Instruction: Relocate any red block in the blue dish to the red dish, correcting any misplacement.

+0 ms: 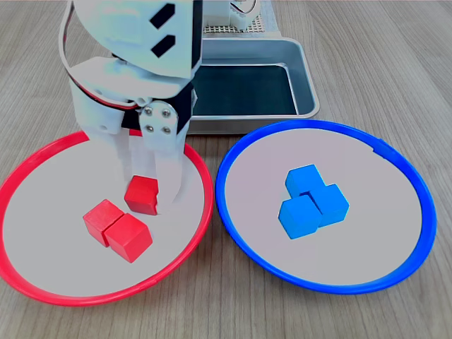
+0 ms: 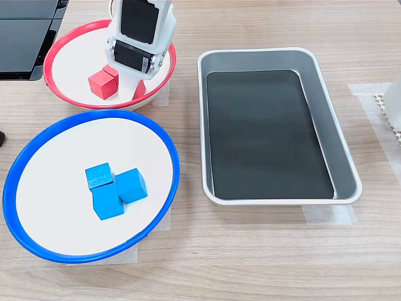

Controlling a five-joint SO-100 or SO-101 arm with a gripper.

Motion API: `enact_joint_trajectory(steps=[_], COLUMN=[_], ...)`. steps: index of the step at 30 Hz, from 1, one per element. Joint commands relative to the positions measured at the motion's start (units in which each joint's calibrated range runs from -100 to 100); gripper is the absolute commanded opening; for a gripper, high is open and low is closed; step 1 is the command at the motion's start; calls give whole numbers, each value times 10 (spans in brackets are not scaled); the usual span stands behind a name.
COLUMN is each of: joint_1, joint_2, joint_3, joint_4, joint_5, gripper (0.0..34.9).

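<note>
The red dish (image 1: 209, 201) lies at the first exterior view's left and holds three red cubes. One red block (image 1: 141, 196) rests on the dish floor between my gripper's (image 1: 146, 191) fingers, which stand against its two sides. The other two red cubes (image 1: 116, 229) sit touching each other just in front. In the second exterior view my gripper (image 2: 135, 88) hangs over the red dish (image 2: 47, 69) and hides most of that red block (image 2: 140, 93). The blue dish (image 1: 325, 125) (image 2: 94, 114) holds only three blue cubes (image 1: 311, 201) (image 2: 113, 188) in a cluster.
A rectangular metal tray (image 1: 305, 78) (image 2: 250, 55) with a dark floor stands behind the dishes in the first exterior view. The arm's white body (image 1: 134, 42) rises above the red dish. Black flat items (image 2: 25, 31) lie at the second exterior view's top left.
</note>
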Motion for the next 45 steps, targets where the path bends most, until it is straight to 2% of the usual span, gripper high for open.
enact_joint_trajectory(steps=[1, 3, 4, 5, 9, 14, 17, 22, 24, 28, 29, 36, 45], joint_1=[6, 11, 12, 15, 20, 23, 16, -7, -19, -41, -47, -81, -132], joint_2=[-27, -28, -29, -31, -32, -34, -45, -110, -151, -243, -273, -500, -851], joint_3=[-25, -30, -31, -34, -37, -37, -33, 8, 42, 140, 172, 420, 765], joint_4=[22, 27, 27, 27, 23, 27, 28, 20, 8, -45, -59, -175, -262], joint_5=[4, -7, -13, -17, -27, -46, -52, -68, -73, -85, -95, -197, -334], gripper=[31, 68, 99, 147, 169, 227, 233, 205, 177, 51, 5, 3, 3])
